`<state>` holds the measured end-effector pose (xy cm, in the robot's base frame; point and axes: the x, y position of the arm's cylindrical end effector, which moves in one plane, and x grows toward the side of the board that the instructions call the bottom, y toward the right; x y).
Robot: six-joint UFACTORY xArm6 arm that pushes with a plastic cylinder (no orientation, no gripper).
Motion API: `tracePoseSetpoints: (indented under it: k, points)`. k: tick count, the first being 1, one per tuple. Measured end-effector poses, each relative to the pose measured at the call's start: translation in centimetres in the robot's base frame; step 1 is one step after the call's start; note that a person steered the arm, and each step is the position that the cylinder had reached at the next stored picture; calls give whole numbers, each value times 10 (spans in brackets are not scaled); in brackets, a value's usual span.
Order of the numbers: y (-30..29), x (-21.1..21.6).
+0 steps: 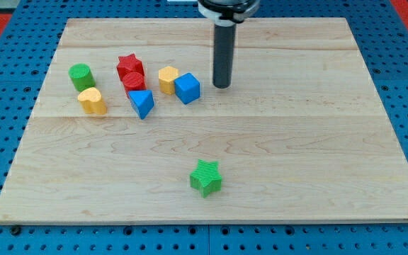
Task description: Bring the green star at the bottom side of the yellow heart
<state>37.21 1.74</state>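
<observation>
My tip (222,86) rests on the wooden board (317,142) near the view's top, a plain rod end with nothing to open or close and holding nothing; it touches no block. Just to its left sits the blue cube (187,88), with a small gap between them. Beyond that lie the yellow block (167,79), the blue triangle (142,103), the red cylinder (134,82) and red star (129,66). Further left are the yellow heart (91,101) and the green cylinder (81,76) above it. The green star (205,177) lies alone, well apart, toward the view's bottom, below my tip and far right of the heart.
</observation>
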Motion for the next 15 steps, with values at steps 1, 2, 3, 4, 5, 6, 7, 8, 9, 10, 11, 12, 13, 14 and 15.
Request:
tracePoseSetpoints:
  k: [1, 2, 3, 4, 5, 6, 7, 8, 9, 10, 11, 12, 13, 14, 15]
  points:
    - [-25, 10]
    - [-53, 14]
    - [-7, 23]
    - [68, 95]
    - [69, 157]
    - [47, 204]
    - [-18, 207]
    - [-98, 199]
    - [-137, 163]
    - [-117, 184]
    - [-74, 174]
    - [-88, 139]
    - [-156, 117]
    - [-168, 112]
    - [-174, 88]
